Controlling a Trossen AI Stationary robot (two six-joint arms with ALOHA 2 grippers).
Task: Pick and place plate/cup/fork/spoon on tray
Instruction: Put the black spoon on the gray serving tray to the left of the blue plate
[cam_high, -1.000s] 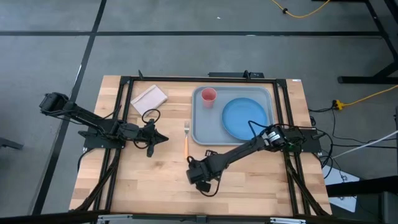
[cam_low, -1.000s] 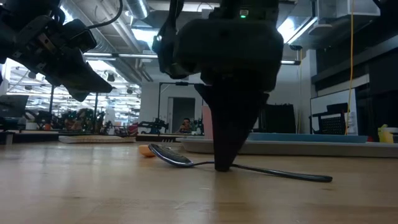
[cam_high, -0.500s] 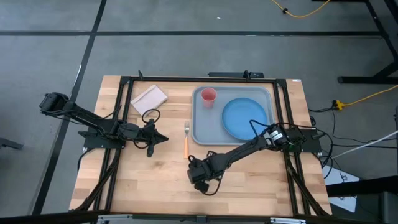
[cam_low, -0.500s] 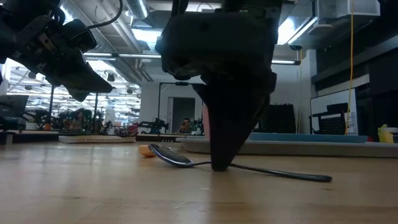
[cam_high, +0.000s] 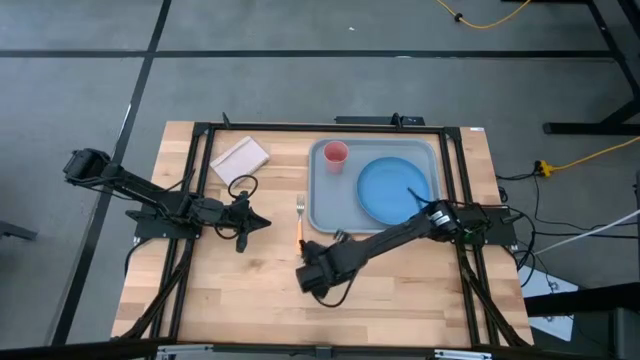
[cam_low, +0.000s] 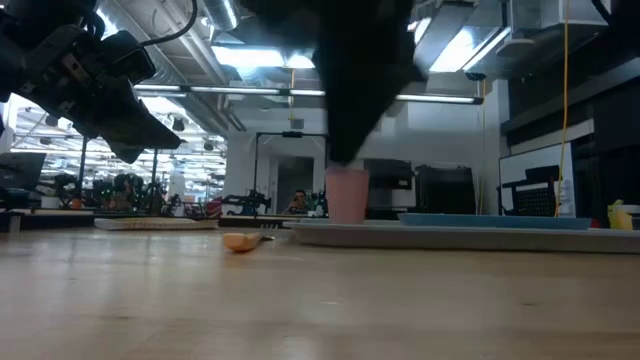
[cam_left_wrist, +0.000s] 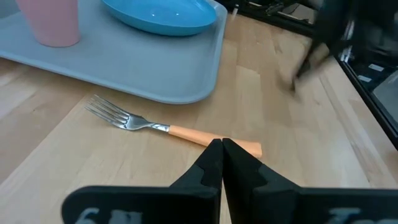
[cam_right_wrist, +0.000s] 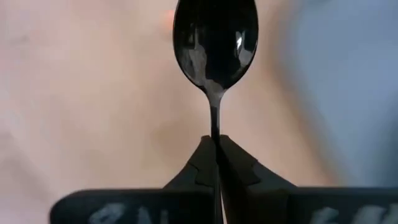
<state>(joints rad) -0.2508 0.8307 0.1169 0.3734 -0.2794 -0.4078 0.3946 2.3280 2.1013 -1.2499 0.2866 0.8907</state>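
Right gripper (cam_right_wrist: 216, 146) is pinched on the thin handle of the spoon (cam_right_wrist: 215, 43), whose dark oval bowl sticks out ahead of the fingertips; from overhead this gripper (cam_high: 312, 276) sits over the bare wood near the front middle of the table (cam_high: 250, 290), just in front of the tray's near left corner, with its arm stretching back toward the table's right side; from table height only a dark blurred shape of it shows, lifted clear of the surface.

Left gripper (cam_left_wrist: 222, 149) is pressed together on nothing, its two fingertips meeting; overhead it (cam_high: 258, 222) hovers over the left half of the table, pointing toward the fork and apart from it.

Next out lies the fork (cam_high: 300, 222), flat on the wood just beside the tray's left edge, orange handle toward the front, silver tines toward the back.

Beyond it sits the tray (cam_high: 322, 205), on the right half of the table; the plate (cam_high: 390, 188) lies inside it, filling its right part; the cup (cam_high: 335, 154) stands upright in the tray's far left corner, apart from the plate.

Farthest on the left, a small pale flat rectangle (cam_high: 240, 157) rests near the table's back edge.
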